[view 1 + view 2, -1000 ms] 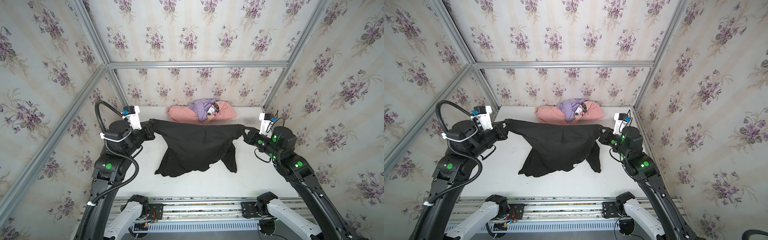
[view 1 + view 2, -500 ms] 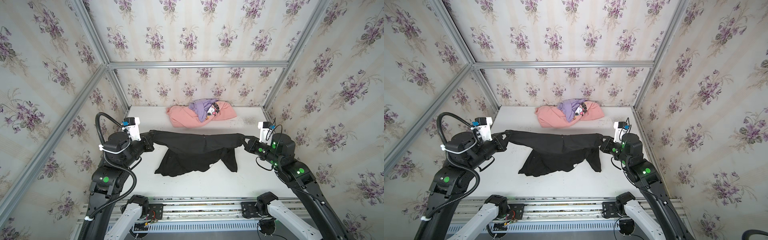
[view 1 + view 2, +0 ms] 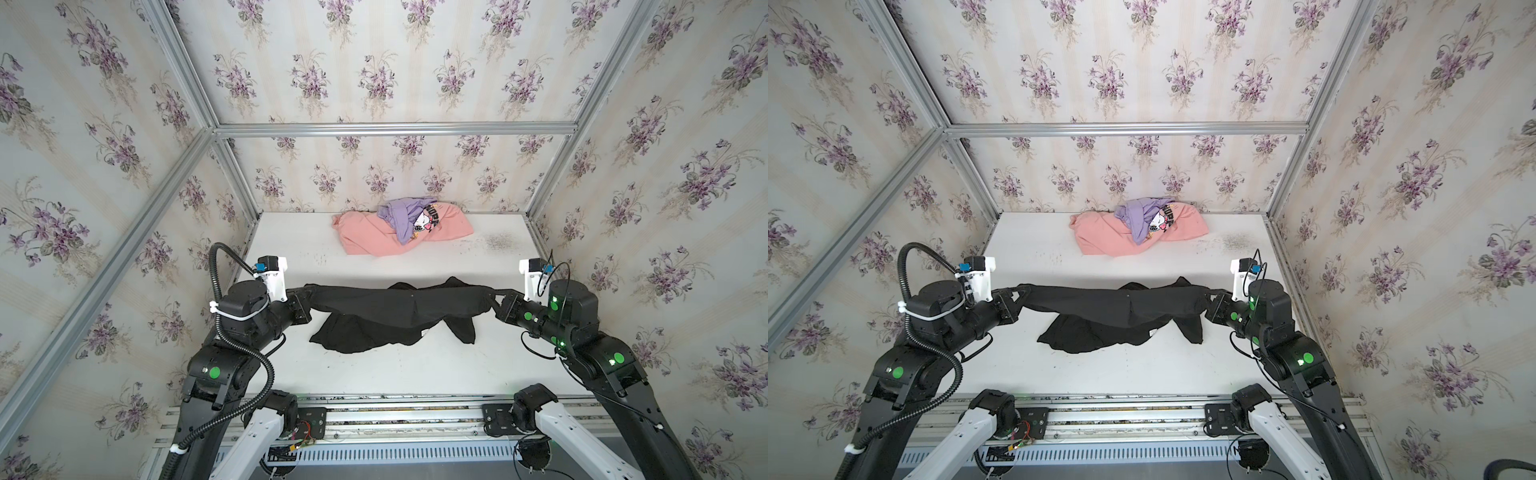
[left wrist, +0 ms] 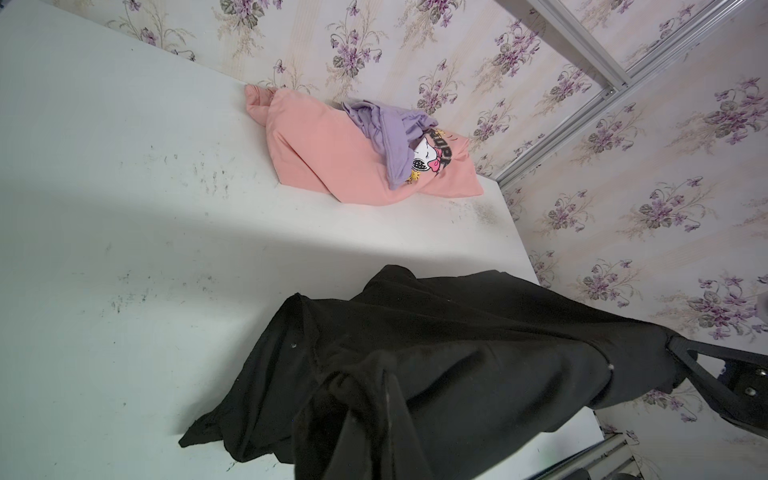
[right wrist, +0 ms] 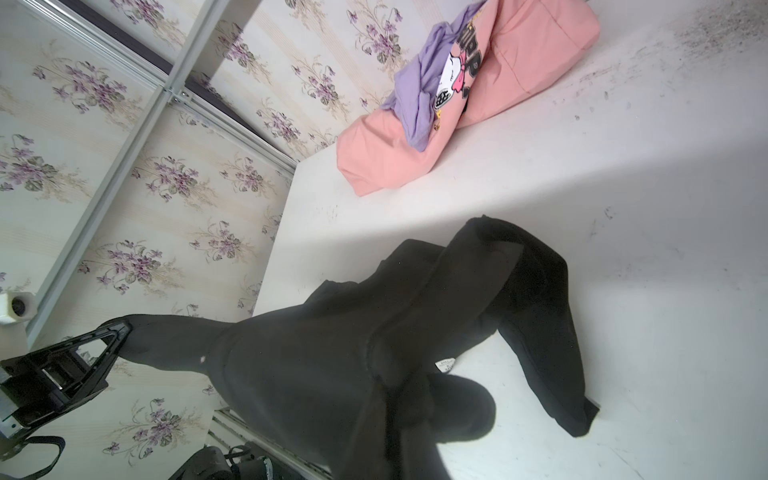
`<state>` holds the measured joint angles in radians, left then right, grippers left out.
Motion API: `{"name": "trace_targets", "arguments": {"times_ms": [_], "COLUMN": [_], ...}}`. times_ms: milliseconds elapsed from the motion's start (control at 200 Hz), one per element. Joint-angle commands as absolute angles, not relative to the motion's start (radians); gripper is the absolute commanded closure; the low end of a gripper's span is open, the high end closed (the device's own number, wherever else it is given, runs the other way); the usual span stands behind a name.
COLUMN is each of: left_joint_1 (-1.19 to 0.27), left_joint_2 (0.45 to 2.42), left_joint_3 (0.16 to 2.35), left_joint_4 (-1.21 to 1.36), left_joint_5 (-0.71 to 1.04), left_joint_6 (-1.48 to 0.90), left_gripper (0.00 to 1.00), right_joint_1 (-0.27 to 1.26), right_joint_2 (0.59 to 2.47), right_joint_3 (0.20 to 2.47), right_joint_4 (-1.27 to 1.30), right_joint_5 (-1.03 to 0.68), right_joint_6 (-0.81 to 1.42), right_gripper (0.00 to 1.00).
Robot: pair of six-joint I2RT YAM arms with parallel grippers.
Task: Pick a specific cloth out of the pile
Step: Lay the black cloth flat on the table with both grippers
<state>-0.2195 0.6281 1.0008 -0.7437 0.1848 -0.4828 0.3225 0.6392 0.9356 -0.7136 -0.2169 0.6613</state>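
Over the last second both arms have drawn back toward the near edge of the desk. They have carried the cloth away from the pile, which it lay right against before, and a strip of bare white surface now separates the two. In both top views the plain black cloth hangs as a sagging band between the two grippers across the middle of the desk. Its upper edge is lifted and its lower part is bunched on the surface underneath. One loose end trails down on the right, and a small white label shows at the lower edge. The left gripper has its fingers clamped on the cloth's left end, and the right gripper has its fingers clamped on the right end. Each wrist view shows the black fabric running out to the opposite gripper. The pile sits at the far side against the back wall. It is a salmon-pink sweatshirt with a cartoon print and a lilac garment draped over it. Dark scuffs mark the desk just right of the pile.
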Motion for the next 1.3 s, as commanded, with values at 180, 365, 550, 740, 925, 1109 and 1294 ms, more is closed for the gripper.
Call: {"name": "trace_targets", "arguments": {"times_ms": [180, 365, 550, 740, 925, 1109, 1294], "left_joint_1": [-0.251, -0.274, -0.322, -0.389, -0.407, -0.416, -0.416], "left_joint_2": [0.579, 0.564, 0.565, 0.557, 0.537, 0.575, 0.606], "left_joint_3": [0.982, 0.932, 0.869, 0.791, 0.692, 0.667, 0.623], "left_joint_4": [-0.845, -0.886, -0.89, -0.884, -0.848, -0.805, -0.741], "left_joint_5": [0.108, 0.106, 0.099, 0.068, 0.072, 0.072, 0.043], "left_joint_6": [-0.54, -0.561, -0.599, -0.646, -0.673, -0.68, -0.724], "left_gripper": [1.0, 1.0, 1.0, 1.0, 1.0, 1.0, 1.0], "right_joint_1": [0.322, 0.321, 0.321, 0.322, 0.322, 0.321, 0.321], "right_joint_2": [0.604, 0.558, 0.509, 0.466, 0.429, 0.454, 0.495], "right_joint_3": [0.915, 0.856, 0.803, 0.729, 0.619, 0.555, 0.545], "right_joint_4": [-0.801, -0.823, -0.871, -0.911, -0.885, -0.829, -0.761], "right_joint_5": [-0.235, -0.252, -0.256, -0.277, -0.282, -0.29, -0.274], "right_joint_6": [0.658, 0.688, 0.703, 0.728, 0.755, 0.759, 0.762], "right_gripper": [0.99, 0.99, 1.0, 1.0, 1.0, 1.0, 1.0]}}
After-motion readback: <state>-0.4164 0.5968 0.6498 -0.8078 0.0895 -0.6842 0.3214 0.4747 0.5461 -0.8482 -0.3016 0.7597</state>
